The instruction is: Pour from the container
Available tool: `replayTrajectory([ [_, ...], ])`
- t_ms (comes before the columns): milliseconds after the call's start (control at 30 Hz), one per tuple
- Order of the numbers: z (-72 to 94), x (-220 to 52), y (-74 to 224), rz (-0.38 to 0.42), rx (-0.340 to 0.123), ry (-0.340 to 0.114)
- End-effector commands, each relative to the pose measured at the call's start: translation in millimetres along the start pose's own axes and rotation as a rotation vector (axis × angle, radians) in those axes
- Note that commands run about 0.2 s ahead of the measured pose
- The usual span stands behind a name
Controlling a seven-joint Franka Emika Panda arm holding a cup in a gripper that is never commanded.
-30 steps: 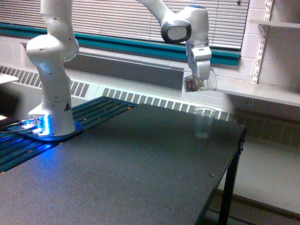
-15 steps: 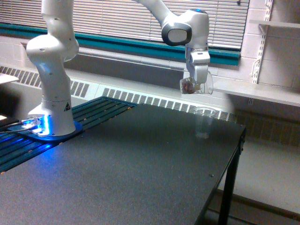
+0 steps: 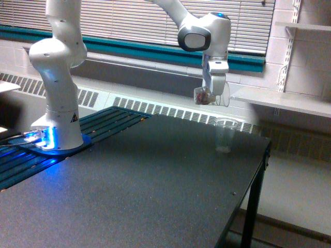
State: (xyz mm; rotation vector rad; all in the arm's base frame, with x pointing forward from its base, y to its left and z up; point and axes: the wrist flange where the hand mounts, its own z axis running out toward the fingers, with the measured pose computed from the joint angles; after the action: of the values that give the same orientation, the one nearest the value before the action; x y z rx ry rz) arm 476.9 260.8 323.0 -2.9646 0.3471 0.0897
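Note:
My gripper (image 3: 213,93) hangs above the far right part of the dark table (image 3: 155,191), shut on the container (image 3: 207,96), a small clear cup with reddish-brown bits inside. The container is tipped over on its side, with the brown bits towards the exterior view's left. Below it and a little to the right, a second clear cup (image 3: 225,135) stands upright on the table. The two cups are apart, with a clear gap of air between them.
The arm's white base (image 3: 57,119) stands at the left on a blue-lit plate. A radiator grille (image 3: 170,111) and a window sill run behind the table. The table's right edge (image 3: 261,170) drops off close to the standing cup. A white shelf (image 3: 289,101) is at the right.
The gripper has shifted a little to the exterior view's left with the container, and the container has turned further onto its side. The cup on the table has not moved.

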Motion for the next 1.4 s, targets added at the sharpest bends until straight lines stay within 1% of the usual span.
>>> replayTrajectory([
  [33,4.3,3.5,2.3,-0.02,-0.005,-0.04],
  [300,4.3,11.2,10.6,-0.023,-0.018,-0.078],
  [733,-4.6,25.2,21.3,-0.007,-0.053,-0.132],
  [900,-5.4,28.5,21.6,-0.017,-0.059,-0.153],
  [1200,-5.7,32.3,17.5,-0.043,-0.076,-0.208],
  [1400,-2.5,31.6,12.8,-0.049,-0.087,-0.234],
])
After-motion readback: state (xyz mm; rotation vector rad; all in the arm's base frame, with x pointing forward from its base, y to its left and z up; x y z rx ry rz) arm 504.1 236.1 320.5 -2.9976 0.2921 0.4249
